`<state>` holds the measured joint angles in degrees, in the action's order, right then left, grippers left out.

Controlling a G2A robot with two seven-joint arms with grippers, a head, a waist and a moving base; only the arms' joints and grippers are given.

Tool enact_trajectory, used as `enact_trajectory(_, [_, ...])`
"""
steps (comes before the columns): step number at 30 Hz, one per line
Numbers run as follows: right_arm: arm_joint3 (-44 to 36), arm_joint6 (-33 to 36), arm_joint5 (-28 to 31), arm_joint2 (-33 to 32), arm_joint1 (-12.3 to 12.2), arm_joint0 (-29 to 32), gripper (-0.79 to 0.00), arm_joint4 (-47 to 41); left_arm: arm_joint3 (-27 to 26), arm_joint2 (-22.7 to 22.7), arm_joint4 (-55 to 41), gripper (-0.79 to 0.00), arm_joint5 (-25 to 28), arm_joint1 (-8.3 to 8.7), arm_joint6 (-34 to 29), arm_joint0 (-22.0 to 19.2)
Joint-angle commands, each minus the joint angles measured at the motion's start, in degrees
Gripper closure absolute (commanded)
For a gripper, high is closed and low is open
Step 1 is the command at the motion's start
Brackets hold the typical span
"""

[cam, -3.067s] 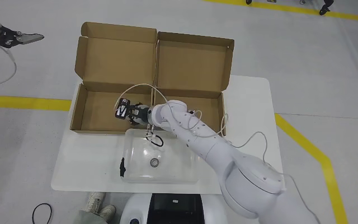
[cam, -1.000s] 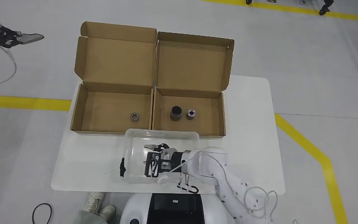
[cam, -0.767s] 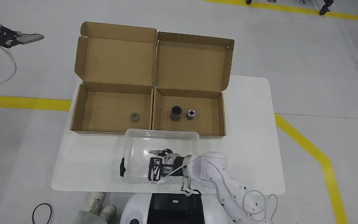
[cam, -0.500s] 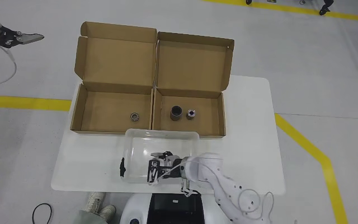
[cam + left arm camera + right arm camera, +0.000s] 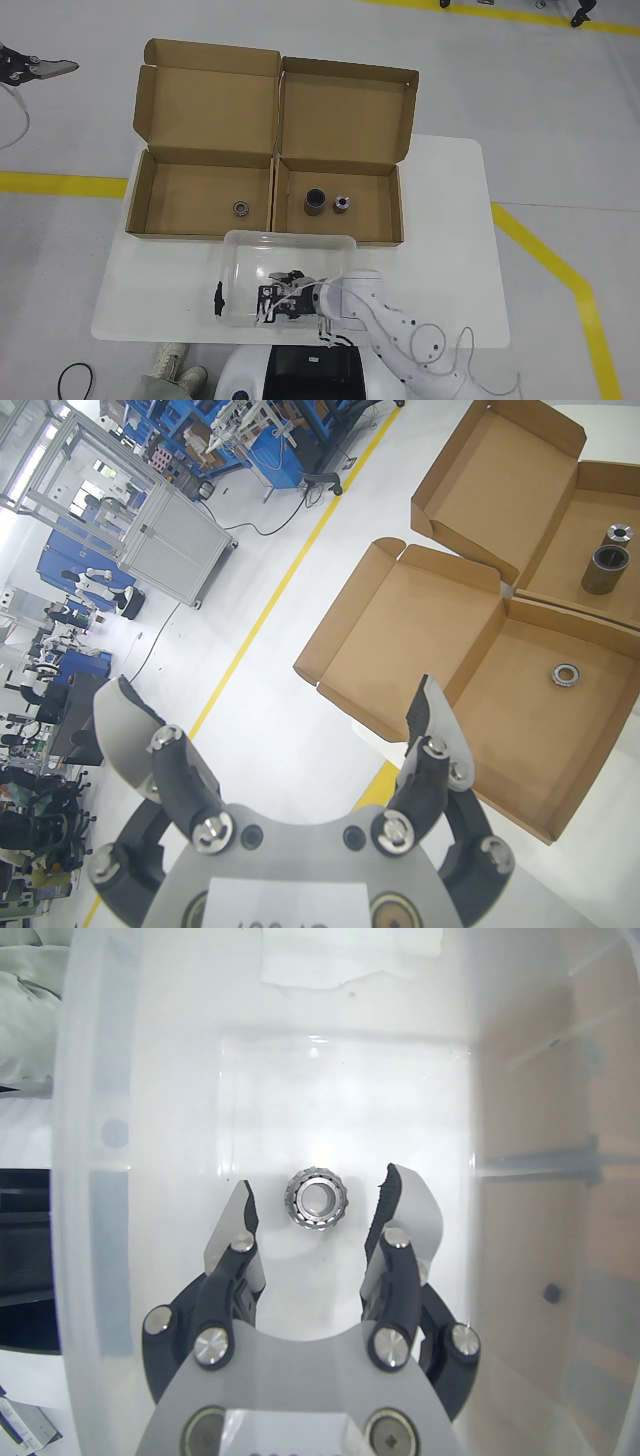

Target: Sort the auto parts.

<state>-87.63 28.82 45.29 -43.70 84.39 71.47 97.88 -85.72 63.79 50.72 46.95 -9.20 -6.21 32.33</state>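
The small steel roller bearing (image 5: pixel 316 1198) lies flat on the floor of the clear plastic bin (image 5: pixel 90 1128). Its bore points straight up at the wrist camera, and short rollers show around its rim (a squat ring, so no real long axis). The right gripper (image 5: pixel 320 1188) hangs over it, jaws apart, with one ribbed black pad on either side and neither touching it. On the white desk (image 5: pixel 440 230) beyond the bin stand two open cardboard boxes. The left box (image 5: pixel 180 200) holds a second bearing (image 5: pixel 241 208), and the right box (image 5: pixel 375 210) holds a dark sleeve (image 5: pixel 315 201) and a small bushing (image 5: pixel 342 203). The left gripper (image 5: pixel 274 695) hangs over the floor beside the desk, jaws wide apart and empty.
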Motion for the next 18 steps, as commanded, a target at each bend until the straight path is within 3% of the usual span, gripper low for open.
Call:
enact_trajectory(1, [0.2,0.1,-0.3,0.5,0.0,-0.3,-0.440,0.2,0.0,0.0,0.0,-0.785,0.0,0.00,0.0,0.0])
enact_trajectory(5, [1.1,0.4,-0.8,1.7,0.1,-1.0,-0.440,0.5,0.0,0.0,0.0,-0.785,0.0,0.00,0.0,0.0])
enact_trajectory(12, [2.4,1.2,-3.4,2.9,0.4,-2.0,-0.299,0.6,0.0,0.0,0.0,-0.785,0.0,0.00,0.0,0.0])
enact_trajectory(18, [2.6,2.1,-5.2,3.7,0.4,-2.5,-0.246,1.4,0.0,0.0,0.0,-0.785,0.0,0.00,0.0,0.0])
